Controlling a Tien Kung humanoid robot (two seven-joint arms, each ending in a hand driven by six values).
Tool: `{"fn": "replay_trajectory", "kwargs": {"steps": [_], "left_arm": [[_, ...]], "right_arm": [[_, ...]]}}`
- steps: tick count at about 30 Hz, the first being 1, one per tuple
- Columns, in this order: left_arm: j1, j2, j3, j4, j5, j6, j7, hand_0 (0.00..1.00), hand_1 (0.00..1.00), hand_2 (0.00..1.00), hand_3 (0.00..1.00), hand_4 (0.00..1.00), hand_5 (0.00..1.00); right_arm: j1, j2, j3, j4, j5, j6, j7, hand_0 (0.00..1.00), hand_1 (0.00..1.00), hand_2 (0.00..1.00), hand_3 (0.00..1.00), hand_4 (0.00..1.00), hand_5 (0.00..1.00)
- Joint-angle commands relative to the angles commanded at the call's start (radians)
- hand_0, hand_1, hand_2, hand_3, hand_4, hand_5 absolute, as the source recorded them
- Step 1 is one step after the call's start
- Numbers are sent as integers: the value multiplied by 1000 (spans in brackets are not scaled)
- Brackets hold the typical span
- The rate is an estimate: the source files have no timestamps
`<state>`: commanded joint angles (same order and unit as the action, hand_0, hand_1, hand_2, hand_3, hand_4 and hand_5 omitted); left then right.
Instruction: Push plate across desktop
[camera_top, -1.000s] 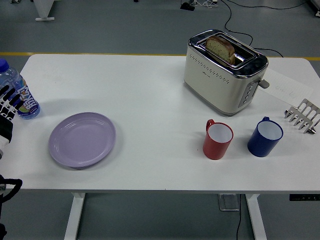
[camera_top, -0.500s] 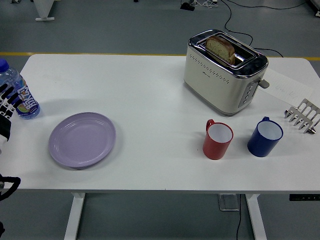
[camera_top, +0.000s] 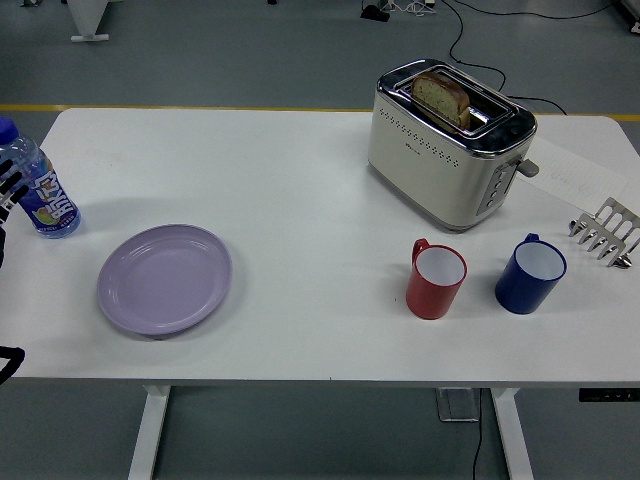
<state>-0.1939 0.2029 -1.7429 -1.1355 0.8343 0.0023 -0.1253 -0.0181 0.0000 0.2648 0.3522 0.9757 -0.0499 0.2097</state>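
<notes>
The round lilac plastic plate (camera_top: 165, 279) is lying flat near the front edge of the white desk (camera_top: 300, 180), on its left part. The left hand (camera_top: 8, 190) is showing only at the picture's left edge, beside a clear water bottle (camera_top: 38, 190), so the plate is lying to its right and nearer; whether its fingers are spread or curled I cannot tell. The right hand is out of view, leaving the left one closer.

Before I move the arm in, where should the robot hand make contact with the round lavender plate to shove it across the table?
Probably the round lavender plate's raised left rim, coming in low from the left. It lies flat with a shallow lip, so there is little to grip; pressing sideways on the lip suits it better. The left robot hand is at the picture's left edge, beside the clear water bottle, and open white table lies to the right.
</notes>
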Motion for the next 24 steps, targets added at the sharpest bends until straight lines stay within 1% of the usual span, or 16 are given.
{"fn": "replay_trajectory", "kwargs": {"steps": [7, 24], "left_arm": [[22, -4, -7, -9, 2, -1, 0, 763, 779, 773, 697, 531, 998], [39, -9, -18, 0, 0, -4, 0, 760, 777, 770, 695, 531, 998]], "right_arm": [[-4, 0, -4, 0, 4, 1, 1, 627, 541, 680, 679, 484, 772], [-3, 0, 15, -3, -16, -8, -5, 625, 541, 678, 677, 482, 768]]}}
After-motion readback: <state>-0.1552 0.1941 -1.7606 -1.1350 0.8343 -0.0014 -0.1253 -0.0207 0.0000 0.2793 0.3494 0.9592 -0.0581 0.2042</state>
